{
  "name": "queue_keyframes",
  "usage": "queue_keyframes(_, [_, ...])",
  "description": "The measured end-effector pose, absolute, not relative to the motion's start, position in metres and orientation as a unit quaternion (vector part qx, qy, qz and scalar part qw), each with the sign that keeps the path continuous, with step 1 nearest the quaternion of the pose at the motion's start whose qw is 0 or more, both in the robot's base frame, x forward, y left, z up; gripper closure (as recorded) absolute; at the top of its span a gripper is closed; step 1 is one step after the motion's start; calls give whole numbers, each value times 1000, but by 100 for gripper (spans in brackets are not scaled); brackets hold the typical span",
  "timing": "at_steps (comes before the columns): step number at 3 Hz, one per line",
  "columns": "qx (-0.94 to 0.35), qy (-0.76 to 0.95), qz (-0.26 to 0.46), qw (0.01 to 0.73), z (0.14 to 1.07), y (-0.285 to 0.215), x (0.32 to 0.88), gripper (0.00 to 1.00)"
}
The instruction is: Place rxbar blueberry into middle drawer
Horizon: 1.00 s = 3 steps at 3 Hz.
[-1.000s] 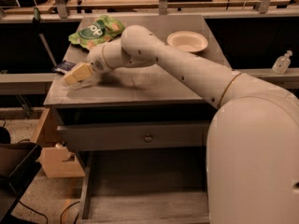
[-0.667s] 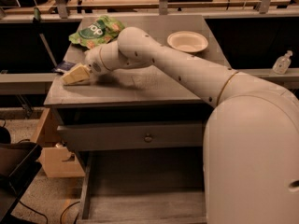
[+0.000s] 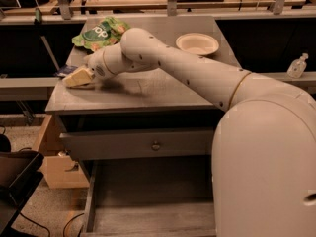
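1. At the left edge of the grey table top [image 3: 148,90], the robot's gripper [image 3: 76,77] lies low over the surface, its cream tip pointing toward the rim.
2. From this angle it cannot be told how far the gripper is open, or whether it has hold of anything.
3. The rxbar blueberry [image 3: 65,71] shows as a dark navy sliver lying flat on the table top, just behind the gripper and close to the left edge. Only part of it is visible, and whether the 2 touch cannot be told.
4. The white arm [image 3: 187,68] stretches across the table top from the robot's bulky white body at lower right and bends just in front of the green snack bag [image 3: 96,32].
5. The green snack bag, with white lettering, rests at the back left of the table top. A pale shallow bowl [image 3: 197,43] sits at the back right, well apart from the rxbar blueberry.
6. Under the table top runs a grey drawer front [image 3: 123,144] with 1 small round knob [image 3: 156,145].
7. Beneath it the middle drawer [image 3: 148,216] stands pulled out with its bare plank floor showing. The robot's body hides its right side.
8. A clear bottle [image 3: 297,66] stands on the ledge at far right, and a cardboard box [image 3: 59,169] sits on the floor to the left of the drawers.
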<state>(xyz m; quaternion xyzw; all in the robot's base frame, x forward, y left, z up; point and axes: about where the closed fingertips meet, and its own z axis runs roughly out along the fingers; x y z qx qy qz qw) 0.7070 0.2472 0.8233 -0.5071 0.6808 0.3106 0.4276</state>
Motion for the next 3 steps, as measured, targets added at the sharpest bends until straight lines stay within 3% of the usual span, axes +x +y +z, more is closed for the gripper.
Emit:
queue_keyframes(1, [-507, 681, 311, 428, 828, 247, 707, 93])
queue_keyframes(2, [-507, 681, 311, 427, 829, 247, 707, 100])
queue_keyframes(3, [-507, 681, 311, 427, 829, 248, 707, 100])
